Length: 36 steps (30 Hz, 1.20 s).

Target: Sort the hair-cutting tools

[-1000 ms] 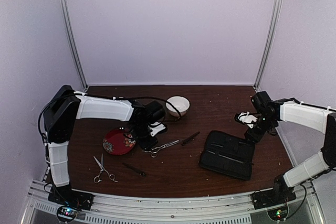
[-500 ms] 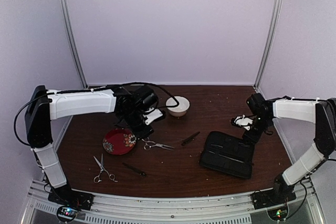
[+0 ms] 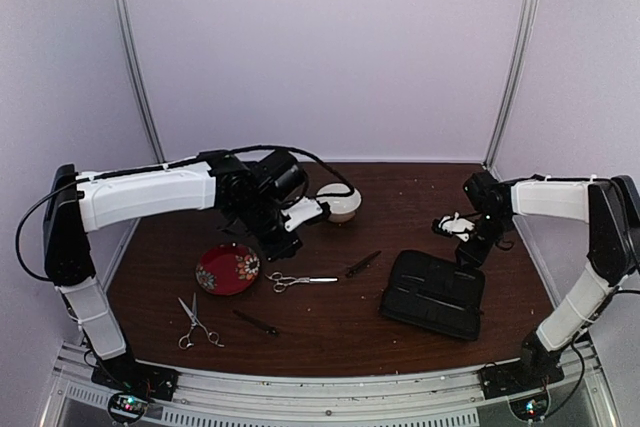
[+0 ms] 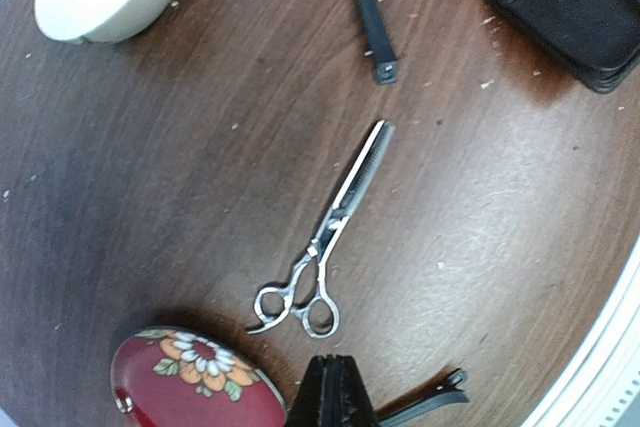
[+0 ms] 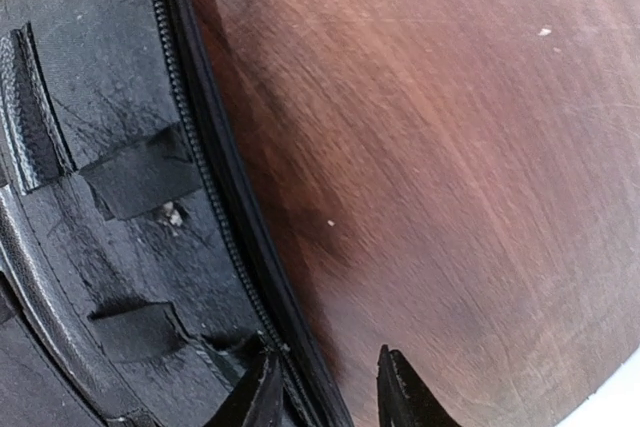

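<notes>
We are hovering our left fingers [image 4: 326, 399], pressed together, near the toothed scissors [image 4: 330, 227]; grasping calls for spreading them. Our half-spread right fingers [image 5: 262, 393] are straddling the case [image 5: 100, 197] edge.

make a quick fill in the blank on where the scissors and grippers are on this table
The toothed silver metal scissors lie flat on the dark wooden table, ring handles towards the red flowered round ___.
The left gripper, jaws shut, holds ___.
The right gripper, jaws open, flanks the zipped edge of the flat black ___.
The second pair of silver scissors lies nearest the ___ arm's base.
Missing: plate; nothing; case; left
</notes>
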Motion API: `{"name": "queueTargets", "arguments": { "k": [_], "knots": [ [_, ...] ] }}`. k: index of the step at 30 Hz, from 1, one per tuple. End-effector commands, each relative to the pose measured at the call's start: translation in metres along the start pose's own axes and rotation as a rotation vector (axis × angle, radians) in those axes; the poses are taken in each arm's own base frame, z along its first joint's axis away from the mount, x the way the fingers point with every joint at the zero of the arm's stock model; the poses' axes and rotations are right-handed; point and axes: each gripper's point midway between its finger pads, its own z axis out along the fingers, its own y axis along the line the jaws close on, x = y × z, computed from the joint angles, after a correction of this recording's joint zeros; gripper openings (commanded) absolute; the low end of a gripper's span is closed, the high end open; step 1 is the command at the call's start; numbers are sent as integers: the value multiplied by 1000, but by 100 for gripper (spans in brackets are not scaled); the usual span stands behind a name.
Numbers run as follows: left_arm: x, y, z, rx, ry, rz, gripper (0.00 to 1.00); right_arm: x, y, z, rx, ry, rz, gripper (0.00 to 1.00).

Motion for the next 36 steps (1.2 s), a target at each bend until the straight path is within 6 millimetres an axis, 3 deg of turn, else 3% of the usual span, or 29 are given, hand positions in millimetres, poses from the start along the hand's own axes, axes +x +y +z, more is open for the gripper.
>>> {"name": "queueTargets", "arguments": {
  "k": [1,4,7,12,20,36],
  "knots": [
    [13,23,6,-129,76,-36,3,-2,4,3,-44,-2,-13,34],
    [27,20,25,-114,143,-24,18,0,8,5,-60,-2,-23,33],
    [39,14,42,-81,185,0,23,0,7,7,-52,1,-22,28],
    [51,-5,59,30,225,37,16,1,8,10,-56,2,-21,19],
    [70,-17,83,100,318,29,8,0,8,14,-70,6,-21,17],
    [97,-3,113,13,425,34,10,-2,9,17,-87,14,-17,17]
  ]
}}
